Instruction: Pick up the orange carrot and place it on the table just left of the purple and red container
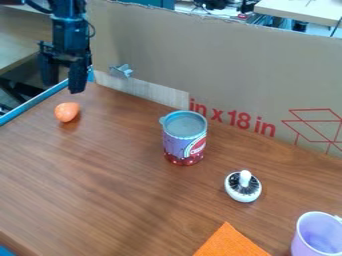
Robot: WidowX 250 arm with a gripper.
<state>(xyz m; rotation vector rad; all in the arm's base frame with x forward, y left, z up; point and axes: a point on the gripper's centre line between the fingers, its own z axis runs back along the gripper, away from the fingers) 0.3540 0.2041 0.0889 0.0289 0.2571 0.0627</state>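
Gripper (64, 85) is hanging over the table's (127, 190) far left corner, fingers standing apart. Orange egg (67, 112) is lying just below it, near the left edge. Cardboard wall (220, 65) is lining the back edge. Wide wood stretch is separating egg from upright can (184, 140); white knobbed thing (243, 187), orange cloth (230, 242) and purple cup (318, 237) are sitting nearer.

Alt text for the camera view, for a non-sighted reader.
Open black gripper hangs near an orange egg-shaped object, upper left, on a wooden table; a lidded can, white knobbed item, orange cloth and purple cup spread from center to lower right.
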